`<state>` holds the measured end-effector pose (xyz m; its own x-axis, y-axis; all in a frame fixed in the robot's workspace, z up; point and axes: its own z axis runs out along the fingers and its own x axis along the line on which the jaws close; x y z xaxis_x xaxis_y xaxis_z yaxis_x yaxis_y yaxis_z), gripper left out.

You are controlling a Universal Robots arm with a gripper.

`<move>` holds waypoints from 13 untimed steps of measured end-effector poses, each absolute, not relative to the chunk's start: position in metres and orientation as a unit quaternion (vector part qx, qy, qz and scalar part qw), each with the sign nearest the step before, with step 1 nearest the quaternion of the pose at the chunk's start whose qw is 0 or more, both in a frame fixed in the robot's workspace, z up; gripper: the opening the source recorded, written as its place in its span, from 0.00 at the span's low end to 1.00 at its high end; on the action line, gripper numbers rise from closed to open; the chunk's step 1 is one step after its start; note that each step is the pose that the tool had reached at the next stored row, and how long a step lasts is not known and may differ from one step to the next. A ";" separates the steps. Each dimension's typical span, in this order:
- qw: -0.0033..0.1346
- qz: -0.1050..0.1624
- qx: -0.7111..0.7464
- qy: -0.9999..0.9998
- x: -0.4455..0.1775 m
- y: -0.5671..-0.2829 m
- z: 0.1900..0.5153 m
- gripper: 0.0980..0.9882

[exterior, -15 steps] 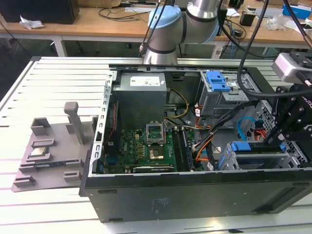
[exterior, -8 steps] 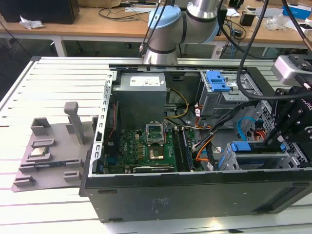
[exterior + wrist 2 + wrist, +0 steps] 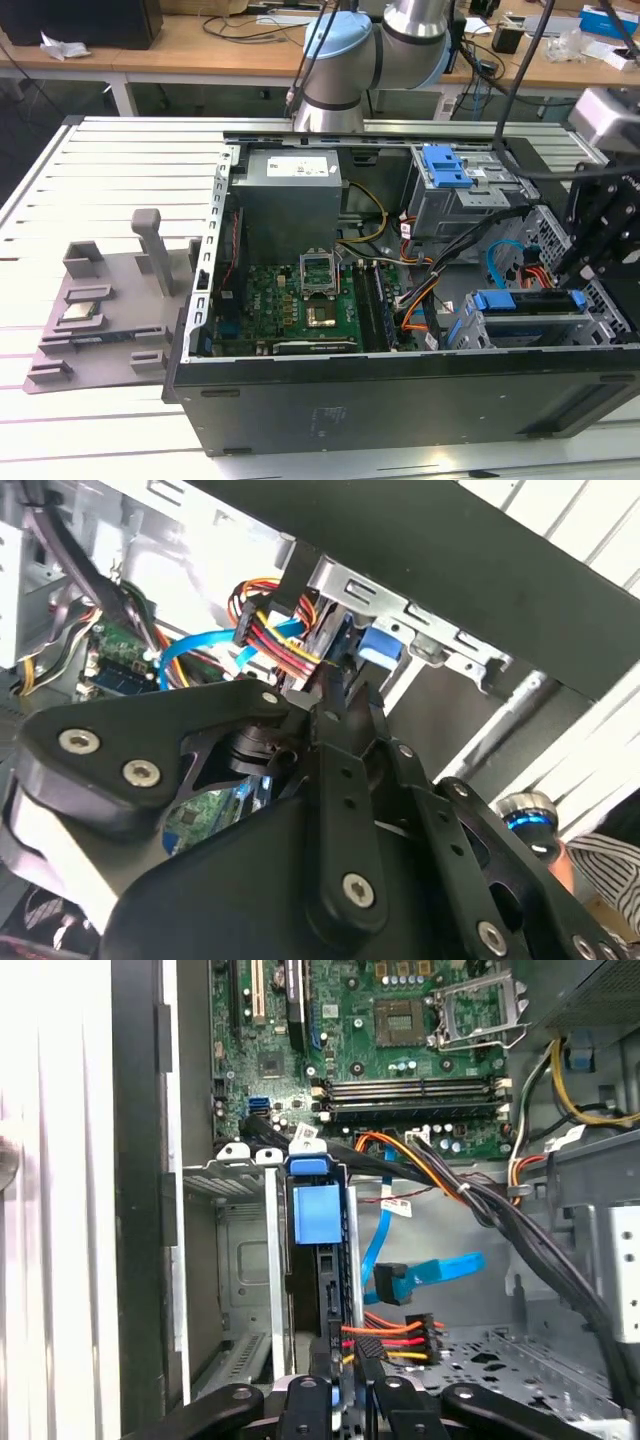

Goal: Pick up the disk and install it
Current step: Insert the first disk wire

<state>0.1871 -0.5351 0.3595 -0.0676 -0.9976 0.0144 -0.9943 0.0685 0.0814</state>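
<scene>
Down at the near corner of the computer case (image 3: pixel 400 400), toward the exterior view's right, the disk (image 3: pixel 525 303) is sitting on edge in a metal drive cage (image 3: pixel 600 325), with its blue carrier bracket showing along the top. The case is lying open on the slatted desk (image 3: pixel 120 150), toward the desk's near edge. In the first wrist view the disk (image 3: pixel 318 1215) is standing in its slot, blue tab toward the motherboard (image 3: pixel 420 1030), with the red-and-orange power cables (image 3: pixel 395 1332) running right beside its back end. The hand (image 3: pixel 338 1395) is hovering at that back end, in line with the disk's thin edge. In the second wrist view the hand (image 3: pixel 335 695) is pointing straight at the disk (image 3: pixel 375 645) and the cable bundle (image 3: pixel 275 630). It is part open, not clenched on the disk. In the exterior view the hand (image 3: pixel 585 255) is hanging over the cage at the case's right edge.

Handling judgement: the disk is looking stiff, fairly dense for its size, smooth metal on the flat faces so likely slippery, and shock-sensitive. The best hold is probably across the thin edges on the plastic bracket, keeping off the label and clear of the cables. The tight cage is leaving little room for tilt.
</scene>
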 end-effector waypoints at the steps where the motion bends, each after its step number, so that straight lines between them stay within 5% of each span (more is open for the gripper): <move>1: 0.033 -0.025 0.682 -0.730 0.187 -0.534 0.363 0.16; 7: 0.033 -0.025 0.682 -0.730 0.187 -0.530 0.378 0.01; 13: 0.033 -0.025 0.682 -0.730 0.187 -0.530 0.381 0.01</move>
